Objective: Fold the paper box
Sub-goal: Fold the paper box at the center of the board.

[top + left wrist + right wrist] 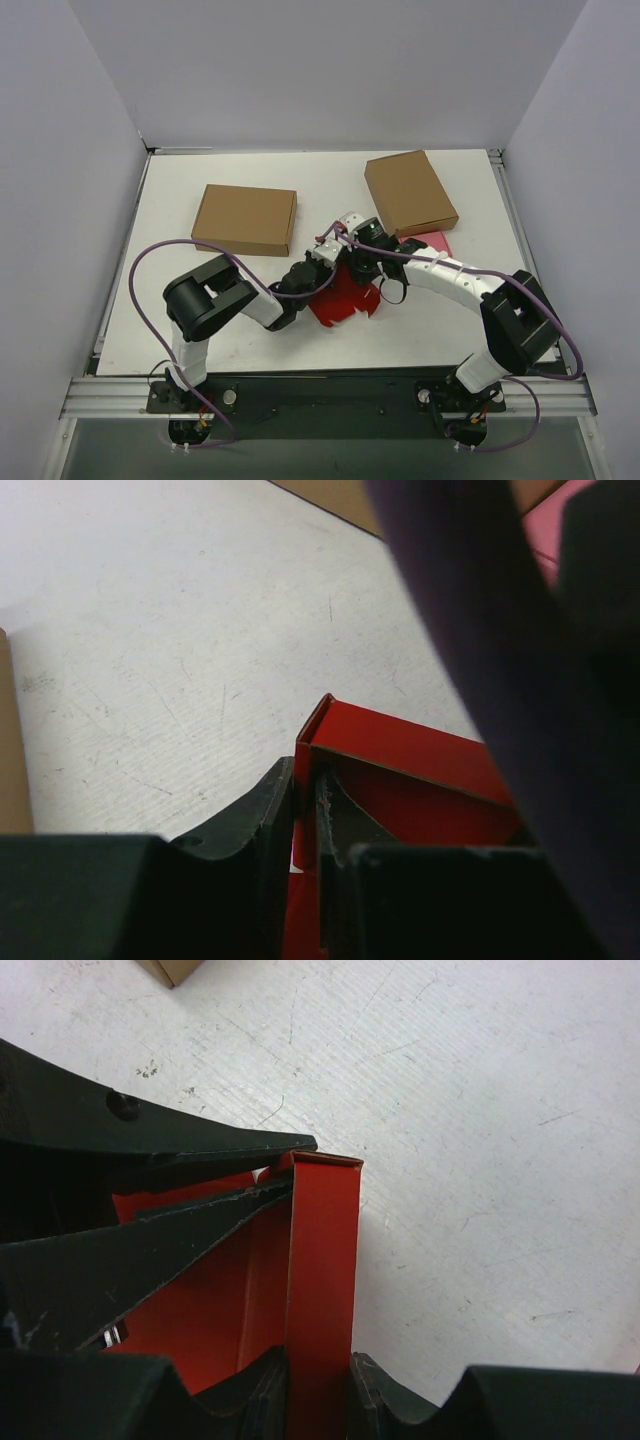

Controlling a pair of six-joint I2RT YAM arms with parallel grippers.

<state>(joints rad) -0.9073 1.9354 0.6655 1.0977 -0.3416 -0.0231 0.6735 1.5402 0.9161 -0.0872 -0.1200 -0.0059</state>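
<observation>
The paper box (345,300) sits on the desk (250,340); the left jaws pinch one upright red wall, the right jaws clamp a wall beside it.

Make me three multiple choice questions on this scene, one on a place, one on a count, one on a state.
1. Where is the bright red paper box of thin cardboard? A. between the two arms; B. atop a brown box; C. at the table's left edge.
2. How many flat brown cardboard boxes lie on the white table? A. one; B. two; C. three.
3. The right gripper is: A. open in the air; B. shut on the red paper box; C. holding a pen.
Answers: 1 A, it sits between the arms; 2 B, one left, one right of centre; 3 B, its fingers pinch a red panel.
</observation>
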